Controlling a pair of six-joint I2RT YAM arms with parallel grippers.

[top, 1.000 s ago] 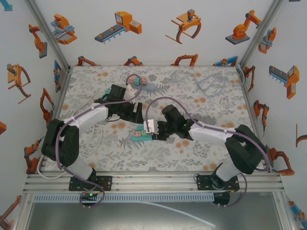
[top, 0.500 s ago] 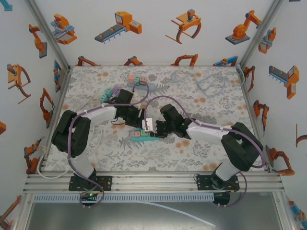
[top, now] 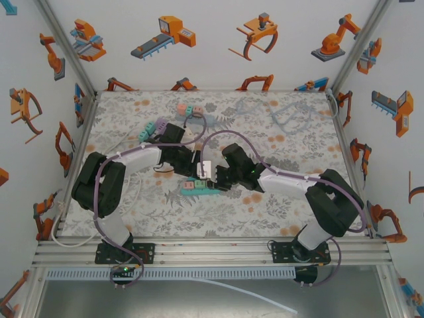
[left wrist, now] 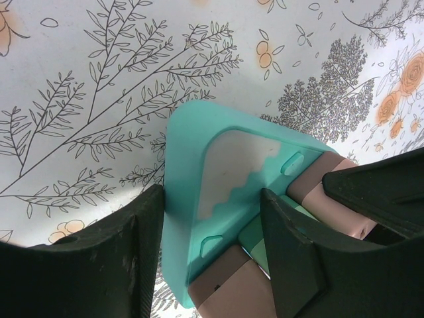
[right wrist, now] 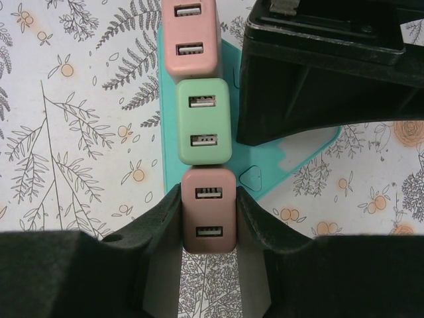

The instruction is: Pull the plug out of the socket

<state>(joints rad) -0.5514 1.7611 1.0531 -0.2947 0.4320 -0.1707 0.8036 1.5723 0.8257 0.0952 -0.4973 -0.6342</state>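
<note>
Floral-print table (top: pixel 165 212) under clipart walls (top: pixel 218 66). From the left, left gripper (left wrist: pixel 211 205) astride the end of the teal socket (left wrist: pixel 189 152), one finger against its edge, the other over its top; cannot tell whether clamped or loose. At table centre, three plugs in a row on that socket: pink plug (right wrist: pixel 191 33), green plug (right wrist: pixel 206 119), brown-pink plug (right wrist: pixel 209 225). From the right, right gripper (right wrist: pixel 208 199) clenched on the brown-pink plug, both pads pressed to its sides

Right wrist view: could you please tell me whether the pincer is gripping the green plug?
No, the right pincer clamps the dusky pink plug at the end of the row, next to the green plug.
</note>
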